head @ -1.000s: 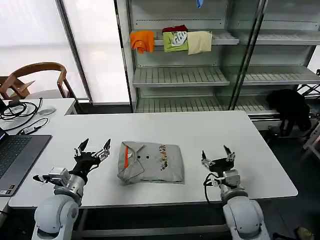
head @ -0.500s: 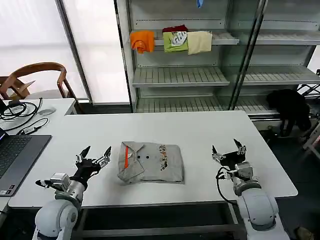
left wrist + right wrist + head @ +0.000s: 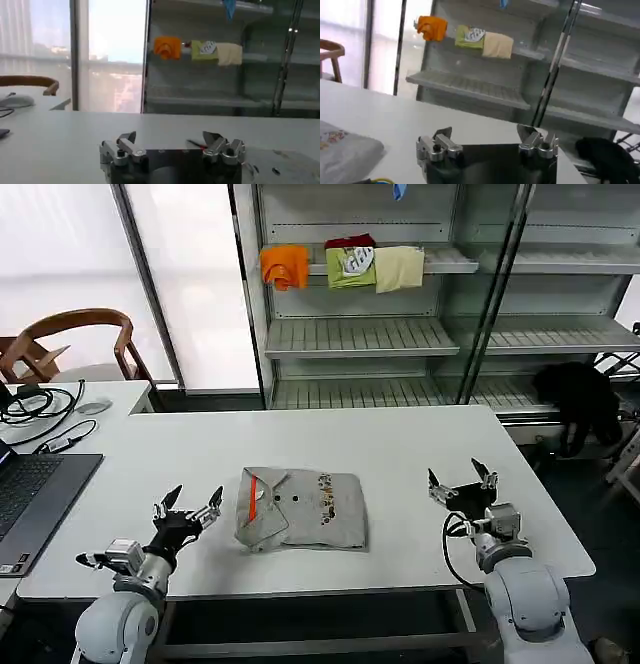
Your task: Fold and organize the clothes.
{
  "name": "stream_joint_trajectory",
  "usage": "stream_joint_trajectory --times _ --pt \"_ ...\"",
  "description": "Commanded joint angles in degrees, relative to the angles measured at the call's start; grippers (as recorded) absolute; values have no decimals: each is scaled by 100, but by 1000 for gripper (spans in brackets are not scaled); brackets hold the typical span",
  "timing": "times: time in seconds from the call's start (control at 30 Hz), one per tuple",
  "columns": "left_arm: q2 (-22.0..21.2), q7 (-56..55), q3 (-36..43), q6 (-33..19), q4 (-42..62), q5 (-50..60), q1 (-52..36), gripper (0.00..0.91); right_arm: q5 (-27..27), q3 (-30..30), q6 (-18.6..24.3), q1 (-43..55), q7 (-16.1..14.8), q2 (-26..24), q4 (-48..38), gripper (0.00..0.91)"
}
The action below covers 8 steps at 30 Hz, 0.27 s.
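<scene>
A light grey shirt (image 3: 302,510) lies folded into a rectangle on the white table (image 3: 400,444), with an orange-red neck strip at its left end, buttons and a small multicoloured print. My left gripper (image 3: 188,504) hovers open just left of it, nothing between its fingers. Well to the shirt's right, near the table's right edge, my right gripper (image 3: 460,478) is open and empty too. The left wrist view has the open left gripper (image 3: 170,137) over the table with the shirt's edge (image 3: 280,165) beside it. The right wrist view has the open right gripper (image 3: 485,133) and a corner of the shirt (image 3: 345,150).
Orange, green, red and cream folded garments (image 3: 345,264) sit on a shelf behind the table. A laptop (image 3: 30,494), cables and a mouse (image 3: 92,406) occupy the left side table. A wooden chair (image 3: 70,334) stands at the far left. A black bundle (image 3: 580,399) lies at the right.
The left gripper moved lower, the right gripper moved out to the right. The shirt has not moved.
</scene>
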Motion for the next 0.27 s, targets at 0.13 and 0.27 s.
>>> stream_joint_trajectory --times 0.13,0.27 --pt "-23 73 -118 276 -94 -433 112 907 714 13 132 69 289 12 -42 907" --pt "-25 46 -163 322 -186 -651 118 907 650 191 138 35 -144 -13 22 907"
